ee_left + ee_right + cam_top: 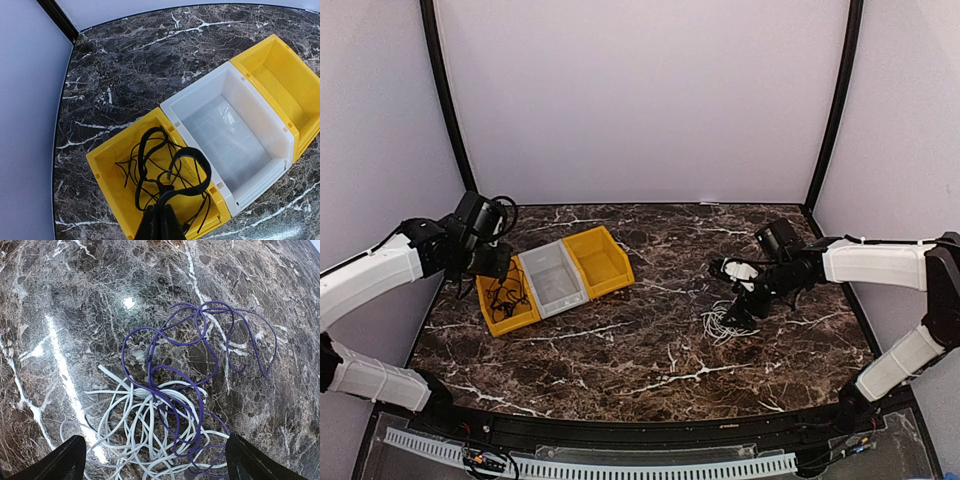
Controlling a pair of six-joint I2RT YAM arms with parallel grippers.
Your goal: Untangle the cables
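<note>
Black cables lie in loose loops inside the left yellow bin. My left gripper hangs over that bin, shut on a thicker black cable that arches up from its fingertips. In the top view the left gripper sits above the same yellow bin. A tangle of white cables and a purple cable lies on the marble table. My right gripper is open just above it, one finger on each side. From the top view, the right gripper hovers over the white cables.
Three bins stand in a row at the left: the yellow one with black cables, a grey-white bin and a second yellow bin, both without cables. The dark marble table is walled by white panels behind and at the sides.
</note>
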